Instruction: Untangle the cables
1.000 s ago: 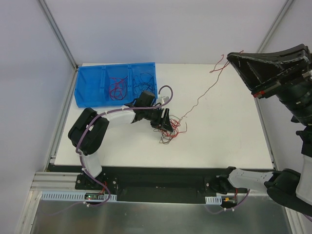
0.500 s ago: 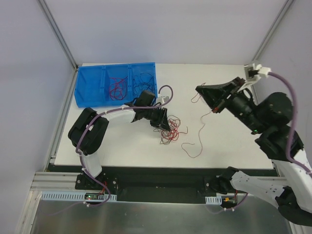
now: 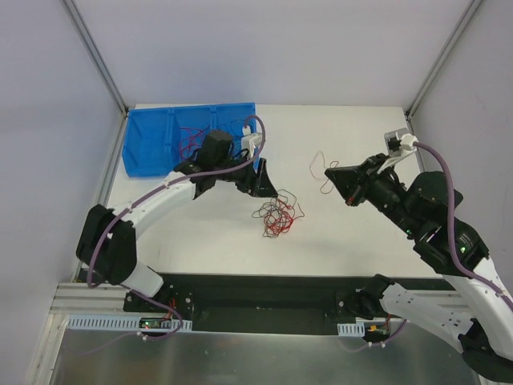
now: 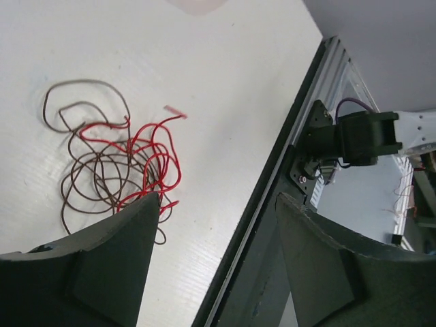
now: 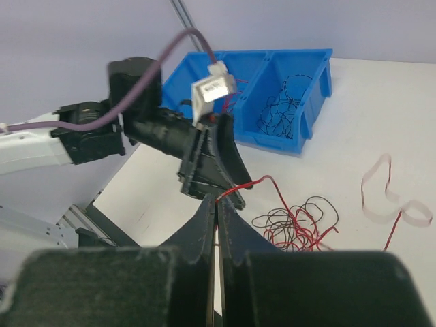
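Note:
A loose tangle of thin red and black cables [image 3: 276,216] lies on the white table; it also shows in the left wrist view [image 4: 112,163] and the right wrist view [image 5: 296,221]. My left gripper [image 3: 266,188] hovers just above and left of the tangle, open and empty [image 4: 218,199]. My right gripper [image 3: 329,172] is shut on a single red cable [image 3: 318,163], held in the air to the right of the tangle. In the right wrist view the jaws [image 5: 218,201] pinch that red cable [image 5: 248,182] near its end.
A blue divided bin [image 3: 152,148] stands at the table's back left, with red and black cables in its compartments [image 5: 286,102]. The table's black front edge [image 4: 272,177] runs close to the tangle.
My right gripper came down and left with the red cable, which now hangs apart from the tangle. My left gripper rose off the tangle and moved back toward the bin.

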You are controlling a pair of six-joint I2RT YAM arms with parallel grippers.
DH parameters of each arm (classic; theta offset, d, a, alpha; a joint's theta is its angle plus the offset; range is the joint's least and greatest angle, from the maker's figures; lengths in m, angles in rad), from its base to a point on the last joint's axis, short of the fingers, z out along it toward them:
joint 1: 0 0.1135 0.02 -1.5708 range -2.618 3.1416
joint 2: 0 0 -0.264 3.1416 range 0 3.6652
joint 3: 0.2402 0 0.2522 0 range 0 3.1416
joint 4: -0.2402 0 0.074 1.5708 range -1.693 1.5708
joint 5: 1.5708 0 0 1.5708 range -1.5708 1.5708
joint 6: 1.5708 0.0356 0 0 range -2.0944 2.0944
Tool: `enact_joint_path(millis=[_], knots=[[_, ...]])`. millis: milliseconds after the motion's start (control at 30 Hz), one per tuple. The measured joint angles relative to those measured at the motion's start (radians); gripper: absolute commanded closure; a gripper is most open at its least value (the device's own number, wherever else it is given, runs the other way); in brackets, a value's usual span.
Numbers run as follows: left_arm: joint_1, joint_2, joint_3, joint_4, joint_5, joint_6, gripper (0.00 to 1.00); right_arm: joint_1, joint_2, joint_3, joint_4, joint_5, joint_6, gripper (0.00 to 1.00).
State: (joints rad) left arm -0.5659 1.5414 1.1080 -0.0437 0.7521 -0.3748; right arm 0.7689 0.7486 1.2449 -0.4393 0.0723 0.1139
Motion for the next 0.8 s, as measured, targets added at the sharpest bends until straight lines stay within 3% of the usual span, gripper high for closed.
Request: enact_joint_path(millis=[167,367,600,800], knots=[[-0.002,-0.161,-0.047,0.096,0.034,0.047,0.19,0.000,-0.008,-0.011,-0.023,0.003,0.002,1.00],[-0.006,-0.284,-0.208,0.413,0.154,-0.024,0.05,0.000,-0.003,-0.037,-0.034,-0.013,0.013,1.00],[-0.053,-0.287,-0.261,0.616,0.233,-0.086,0.01,0.000,-0.004,-0.146,-0.006,-0.082,0.066,1.00],[-0.087,-0.321,-0.311,0.669,0.233,-0.052,0.02,0.000,0.008,-0.280,0.071,-0.166,0.150,1.00]])
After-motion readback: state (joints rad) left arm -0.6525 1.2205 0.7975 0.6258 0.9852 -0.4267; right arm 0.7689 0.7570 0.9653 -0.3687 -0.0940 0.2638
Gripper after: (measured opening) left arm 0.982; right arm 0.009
